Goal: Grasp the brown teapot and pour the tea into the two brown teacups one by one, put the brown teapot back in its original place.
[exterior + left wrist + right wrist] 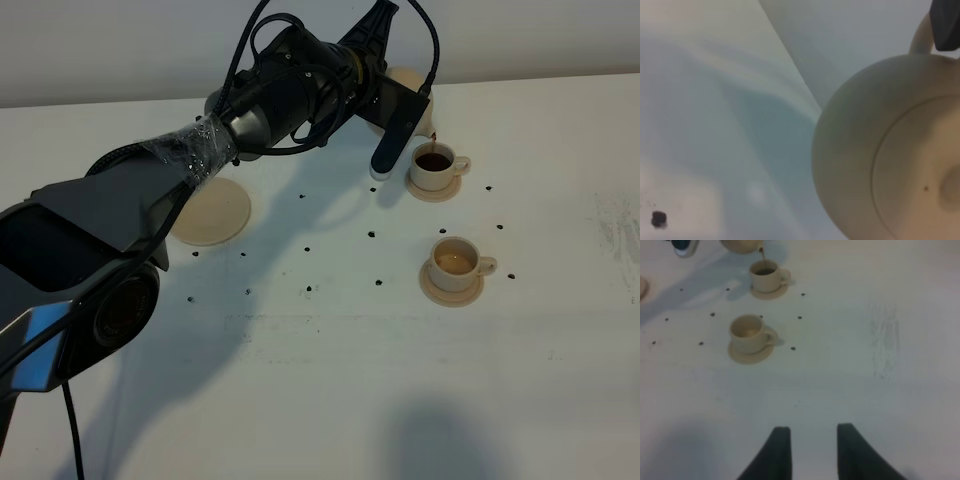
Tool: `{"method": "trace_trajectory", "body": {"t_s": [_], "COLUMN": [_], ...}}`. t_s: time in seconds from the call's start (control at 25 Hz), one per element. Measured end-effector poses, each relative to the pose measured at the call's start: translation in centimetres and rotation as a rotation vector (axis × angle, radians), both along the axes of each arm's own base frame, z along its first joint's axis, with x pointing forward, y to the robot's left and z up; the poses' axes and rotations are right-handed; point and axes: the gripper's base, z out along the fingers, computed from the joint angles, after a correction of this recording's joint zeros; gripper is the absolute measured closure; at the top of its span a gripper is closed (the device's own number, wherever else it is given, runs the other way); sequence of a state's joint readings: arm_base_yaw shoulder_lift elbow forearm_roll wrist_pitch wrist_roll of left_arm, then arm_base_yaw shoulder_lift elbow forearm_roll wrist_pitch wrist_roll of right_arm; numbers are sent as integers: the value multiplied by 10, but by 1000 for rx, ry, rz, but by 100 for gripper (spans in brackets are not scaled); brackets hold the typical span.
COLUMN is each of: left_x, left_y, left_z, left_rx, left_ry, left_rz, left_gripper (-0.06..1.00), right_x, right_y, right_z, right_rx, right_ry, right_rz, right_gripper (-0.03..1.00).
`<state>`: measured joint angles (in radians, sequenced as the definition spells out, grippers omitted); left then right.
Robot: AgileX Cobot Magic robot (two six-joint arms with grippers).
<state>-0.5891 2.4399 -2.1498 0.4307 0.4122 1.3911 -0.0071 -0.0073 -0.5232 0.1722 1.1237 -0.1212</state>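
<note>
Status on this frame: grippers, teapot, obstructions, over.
Left gripper shut on brown teapot, pouring into far teacup. Right gripper idle, jaws apart, empty. Nothing blocking near teacup.

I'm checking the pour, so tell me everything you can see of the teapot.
The teapot is a round, squat beige pot, ceramic by its look, with a lid set into its top and a loop handle. The left hand holds it by the handle, clear of the table and tilted, a thin brown stream running from it into the far cup.
</note>
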Motion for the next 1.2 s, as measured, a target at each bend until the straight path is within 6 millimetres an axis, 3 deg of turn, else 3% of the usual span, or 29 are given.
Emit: {"method": "trace_trajectory", "body": {"t_s": [0.64,1.2], "left_x": [0,-6], "left_y": [0,4], "left_z": [0,-8], "left_rx": [11,-184], "left_ry": [-3,186], "left_rz": [-11,220], "left_gripper": [85,85], "right_x": [0,0], "right_y": [0,0], "right_z": [0,0], "right_rx": [0,0], "right_ry": [0,0], "right_rz": [0,0], "right_gripper": [74,74]}}
